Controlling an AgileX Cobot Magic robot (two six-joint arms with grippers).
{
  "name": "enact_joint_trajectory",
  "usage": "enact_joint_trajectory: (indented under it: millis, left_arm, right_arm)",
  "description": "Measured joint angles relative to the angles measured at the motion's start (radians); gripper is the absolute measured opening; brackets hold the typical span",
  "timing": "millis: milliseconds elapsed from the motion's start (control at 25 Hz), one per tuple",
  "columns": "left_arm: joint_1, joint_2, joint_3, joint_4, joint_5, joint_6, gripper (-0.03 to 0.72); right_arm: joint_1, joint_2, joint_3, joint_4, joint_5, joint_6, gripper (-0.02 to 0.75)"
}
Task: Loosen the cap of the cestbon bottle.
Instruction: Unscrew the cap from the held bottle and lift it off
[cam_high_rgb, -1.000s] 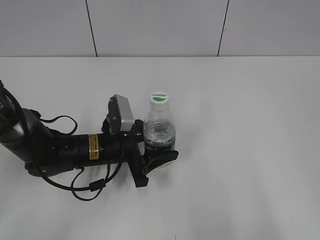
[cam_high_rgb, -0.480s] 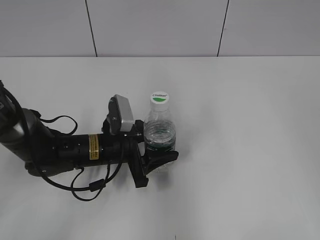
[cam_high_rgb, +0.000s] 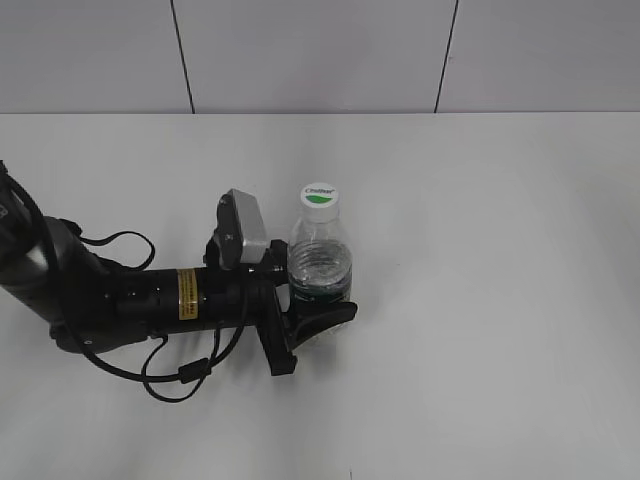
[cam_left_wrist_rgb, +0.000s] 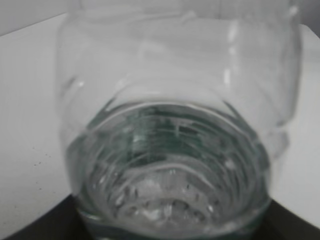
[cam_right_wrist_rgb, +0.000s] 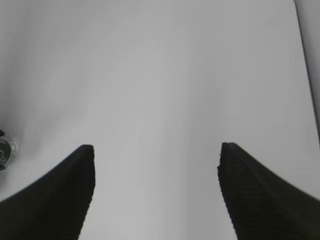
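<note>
One arm shows in the exterior view, lying low across the left half of the white table (cam_high_rgb: 500, 300) from its left edge. Its left gripper (cam_high_rgb: 322, 305) has its jaws pinching the cestbon bottle (cam_high_rgb: 321, 265) at the dark green label band. The bottle stands upright a little left of the table's middle, well apart from every edge, and the cap (cam_high_rgb: 319, 195), white with a green mark, sits on its neck.

Left wrist view: the cestbon bottle (cam_left_wrist_rgb: 175, 150) fills nearly the whole picture, clear and ribbed, with green glinting through the plastic; dark gripper parts edge the bottom corners.

Right wrist view: the right gripper (cam_right_wrist_rgb: 155, 170) hangs above bare table, its two dark ridged fingers (cam_right_wrist_rgb: 260, 195) spread wide with nothing between them. A small piece of the bottle (cam_right_wrist_rgb: 7, 150) shows at the picture's left edge, well apart from this gripper.
</note>
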Motion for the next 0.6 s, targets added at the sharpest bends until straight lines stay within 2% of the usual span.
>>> enact_joint_trajectory:
  millis: [160, 360, 600]
  left_arm:
    - [0.000, 0.000, 0.000, -0.001, 0.000, 0.000, 0.412]
    - [0.000, 0.000, 0.000, 0.000, 0.000, 0.000, 0.412]
    - [0.000, 0.000, 0.000, 0.000, 0.000, 0.000, 0.412]
  right_arm:
    - [0.000, 0.181, -0.126, 0.016, 0.086, 0.049, 0.584]
    - [0.002, 0.372, -0.202, 0.034, 0.096, 0.083, 0.584]
    - [0.064, 0.520, -0.267, 0.034, 0.103, 0.090, 0.584]
